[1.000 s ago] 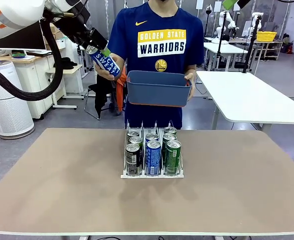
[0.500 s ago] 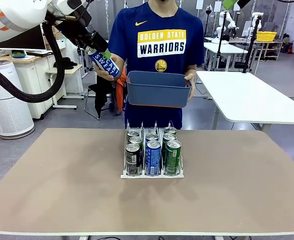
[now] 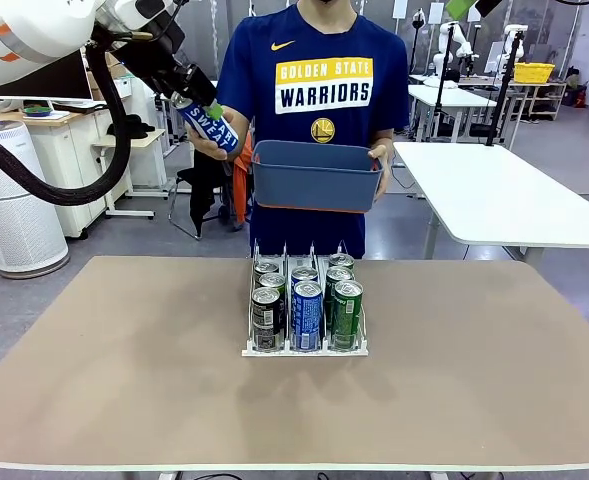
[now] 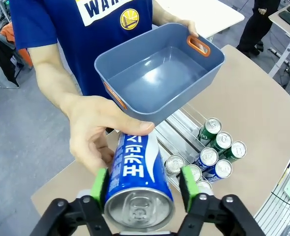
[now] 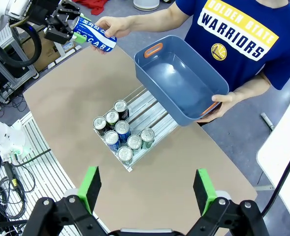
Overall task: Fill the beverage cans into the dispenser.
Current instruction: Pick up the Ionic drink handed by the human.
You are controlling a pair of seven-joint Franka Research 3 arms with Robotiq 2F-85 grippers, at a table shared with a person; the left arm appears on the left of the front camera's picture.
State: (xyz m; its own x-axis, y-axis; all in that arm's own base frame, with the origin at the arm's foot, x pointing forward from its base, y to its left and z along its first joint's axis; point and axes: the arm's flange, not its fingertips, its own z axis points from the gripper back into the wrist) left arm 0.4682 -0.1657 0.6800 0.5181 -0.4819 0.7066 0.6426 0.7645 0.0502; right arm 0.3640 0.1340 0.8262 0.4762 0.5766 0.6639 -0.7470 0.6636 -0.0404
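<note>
Closing in over the past second, the left gripper (image 3: 196, 101) now has its green pads closing on the silver-topped end of a blue-and-white Pocari Sweat can (image 3: 207, 122), held in the air above and to the left of the dispenser (image 3: 305, 350), while the person's hand (image 3: 217, 145) grips the can's other end. In the left wrist view, the pads sit on either side of the can (image 4: 137, 184), with the person's fingers (image 4: 93, 132) wrapped around the far end. The person's other hand (image 3: 381, 165) holds a blue bin (image 3: 316, 177), tilted and with nothing inside it, directly above and beyond the dispenser. On the table (image 3: 124, 380), the dispenser carries cans in all three lanes: dark cans (image 3: 267, 315) in its left lane, blue cans (image 3: 306, 310) in the middle, green cans (image 3: 345, 308) on the right. High above the dispenser, the right gripper (image 5: 147, 189) hangs with its jaws spread wide, holding nothing.
</note>
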